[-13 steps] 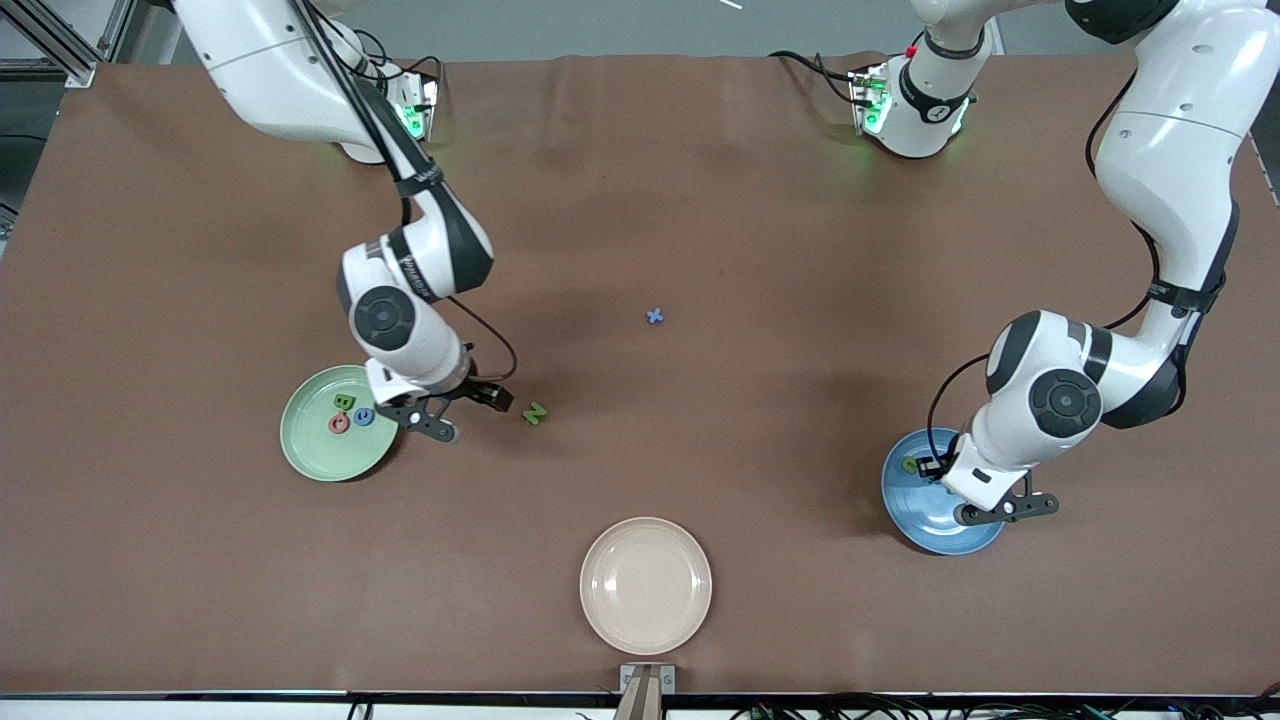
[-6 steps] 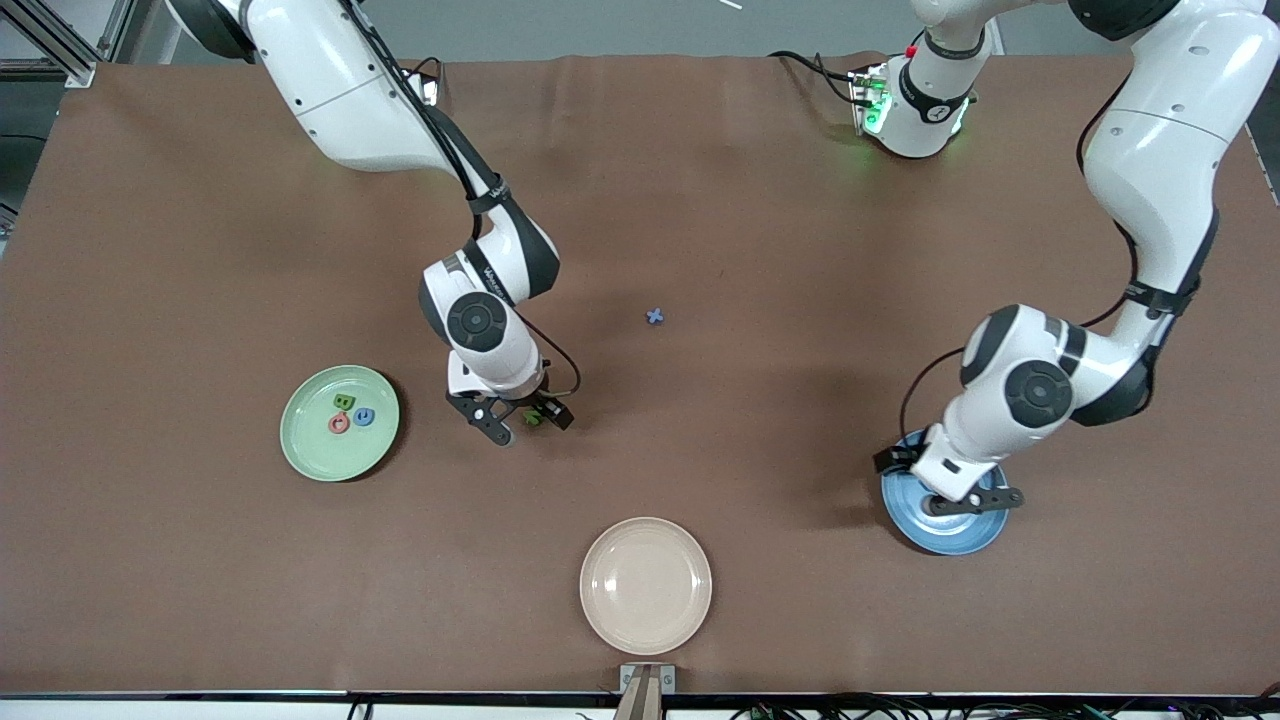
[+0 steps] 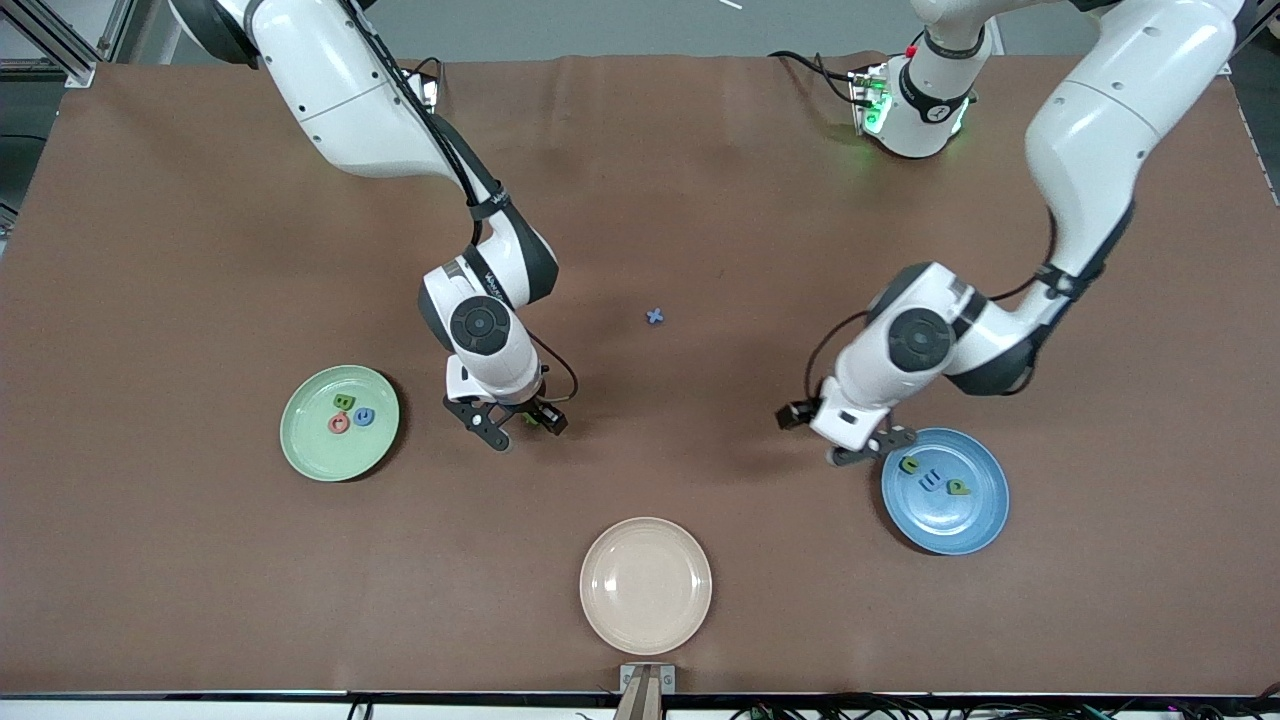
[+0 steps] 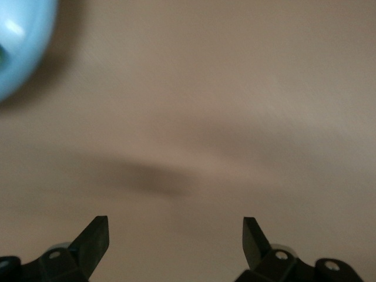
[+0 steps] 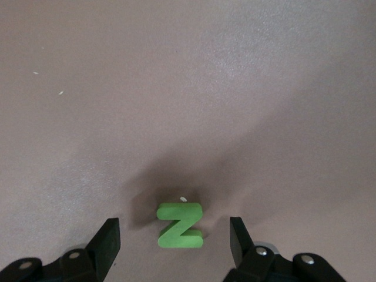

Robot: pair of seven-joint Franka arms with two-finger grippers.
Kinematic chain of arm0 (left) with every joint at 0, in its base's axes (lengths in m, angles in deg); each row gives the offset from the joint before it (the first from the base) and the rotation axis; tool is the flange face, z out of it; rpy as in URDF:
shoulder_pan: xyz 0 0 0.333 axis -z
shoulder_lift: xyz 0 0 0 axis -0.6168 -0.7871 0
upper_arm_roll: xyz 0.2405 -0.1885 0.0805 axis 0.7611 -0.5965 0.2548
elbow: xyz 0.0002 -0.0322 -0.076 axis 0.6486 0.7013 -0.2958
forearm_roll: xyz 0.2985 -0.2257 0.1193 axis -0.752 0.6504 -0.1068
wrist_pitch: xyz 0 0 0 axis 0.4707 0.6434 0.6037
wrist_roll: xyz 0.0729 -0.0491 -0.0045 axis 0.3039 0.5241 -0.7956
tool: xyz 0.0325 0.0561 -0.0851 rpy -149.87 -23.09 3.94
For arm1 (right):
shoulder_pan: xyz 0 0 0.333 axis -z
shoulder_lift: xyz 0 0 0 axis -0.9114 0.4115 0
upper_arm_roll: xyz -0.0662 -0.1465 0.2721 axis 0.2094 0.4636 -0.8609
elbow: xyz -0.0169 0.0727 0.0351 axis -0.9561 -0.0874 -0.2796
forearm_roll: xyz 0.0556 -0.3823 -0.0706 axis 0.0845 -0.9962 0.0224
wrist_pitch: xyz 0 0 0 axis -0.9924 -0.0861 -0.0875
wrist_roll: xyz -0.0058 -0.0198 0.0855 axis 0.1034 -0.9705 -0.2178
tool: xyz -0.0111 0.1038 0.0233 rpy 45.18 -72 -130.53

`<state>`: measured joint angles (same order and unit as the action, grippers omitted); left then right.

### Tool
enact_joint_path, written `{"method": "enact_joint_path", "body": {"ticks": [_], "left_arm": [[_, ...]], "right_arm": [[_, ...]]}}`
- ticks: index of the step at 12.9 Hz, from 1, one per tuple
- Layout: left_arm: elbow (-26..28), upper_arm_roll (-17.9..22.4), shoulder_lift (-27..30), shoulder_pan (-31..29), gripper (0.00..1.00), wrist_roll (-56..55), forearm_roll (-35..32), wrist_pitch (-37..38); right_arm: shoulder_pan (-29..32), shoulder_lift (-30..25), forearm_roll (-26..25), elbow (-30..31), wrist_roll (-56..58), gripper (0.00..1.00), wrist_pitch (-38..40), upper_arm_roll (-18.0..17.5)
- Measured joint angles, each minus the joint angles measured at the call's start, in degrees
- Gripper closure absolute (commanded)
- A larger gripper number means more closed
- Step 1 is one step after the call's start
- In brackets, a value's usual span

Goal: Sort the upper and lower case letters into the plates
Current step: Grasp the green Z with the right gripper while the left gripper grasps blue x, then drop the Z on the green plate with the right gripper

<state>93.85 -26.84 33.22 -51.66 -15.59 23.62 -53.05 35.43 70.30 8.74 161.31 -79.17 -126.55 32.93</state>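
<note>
Green foam, a letter Z (image 5: 180, 225), lies flat on the brown surface (image 3: 700, 200) between the fingers of the right hand (image 5: 174, 241); the fingers stand apart on either side of it, not touching it, so nothing is grasped. In the front view that right hand (image 3: 515, 425) is low over the surface, between the mint green plate (image 3: 300, 450) and the middle. The left hand (image 3: 850, 440) hangs spread wide and empty over bare surface just beside the blue plate (image 3: 985, 520), toward the right arm's end from it.

Only the right wrist view shows the Z whole. Only the front view shows the three letters in each plate, a small blue x (image 3: 655, 316) lying alone mid-surface, and the cream plate (image 3: 646, 585) nearest the camera. The left wrist view catches just a plate rim (image 4: 23, 53).

Wide bare surface lies around the x.
</note>
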Motion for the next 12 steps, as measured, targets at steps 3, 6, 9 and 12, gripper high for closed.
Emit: {"method": "enact_joint_path", "body": {"ticks": [3, 6, 9, 12], "left_arm": [[0.58, 0.14, -0.06, 8.53, 0.07, -12.74, -3.64, -0.09], [1.23, 0.90, -0.73, 14.94, 0.10, -21.86, -4.73, -2.74], [1.37, 3.04, -2.17, 20.05, 0.14, -28.14, -5.92, -5.22], [1.39, 4.37, -3.14, 23.12, 0.18, -31.51, -5.93, -7.20]], "right_arm": [[-0.01, 0.24, -1.16, 0.43, 0.00, 0.64, 0.12, -0.01], [-0.03, 0.26, -1.19, 0.42, 0.00, 1.00, -0.10, -0.07], [0.12, 0.22, -1.23, 0.31, 0.67, 1.00, 0.59, 0.06], [3.74, -1.51, -1.40, -0.47, 9.51, 1.00, 5.74, 0.79]]}}
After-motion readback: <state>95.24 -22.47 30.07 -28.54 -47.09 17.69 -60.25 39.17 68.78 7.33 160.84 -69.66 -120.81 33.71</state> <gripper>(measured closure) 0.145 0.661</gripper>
